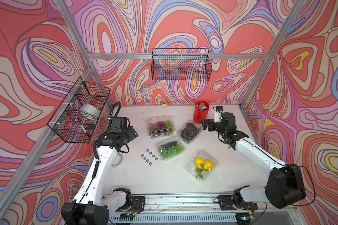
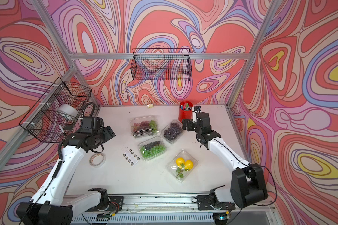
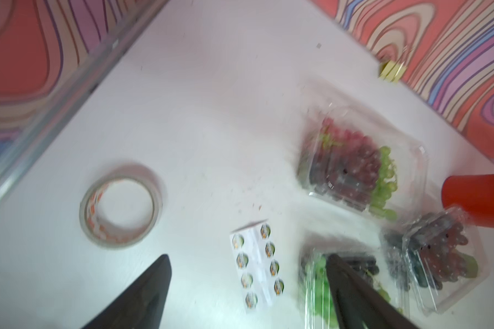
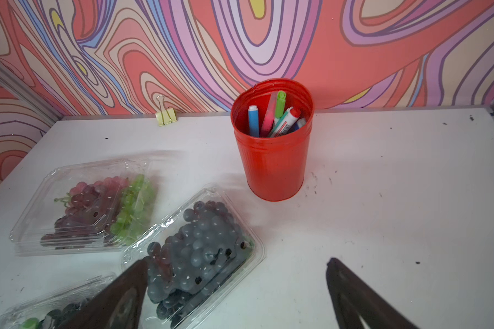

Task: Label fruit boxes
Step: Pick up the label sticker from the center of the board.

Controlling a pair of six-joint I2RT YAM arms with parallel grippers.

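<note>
Near the tabletop's (image 1: 164, 185) left edge, your left gripper (image 1: 132, 132) gapes empty, right gripper (image 4: 238, 259) likewise; fruit boxes (image 1: 170, 149) seem unlabelled, so approach the sticker sheet (image 1: 149, 157).

No text can be read. Blurred round emblems are seen on the white paper sticker sheet (image 3: 257, 265) between the fingers (image 3: 143, 293) of the left gripper (image 3: 247, 257); orange marks on the translucent tape roll (image 3: 93, 210) are illegible

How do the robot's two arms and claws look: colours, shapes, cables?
Left arm and right arm: white links, black joint housings. A black ribbed hose runs along the left; a thin black cable loops by the right. Left claw and right claw: dark tapered fingers.
</note>
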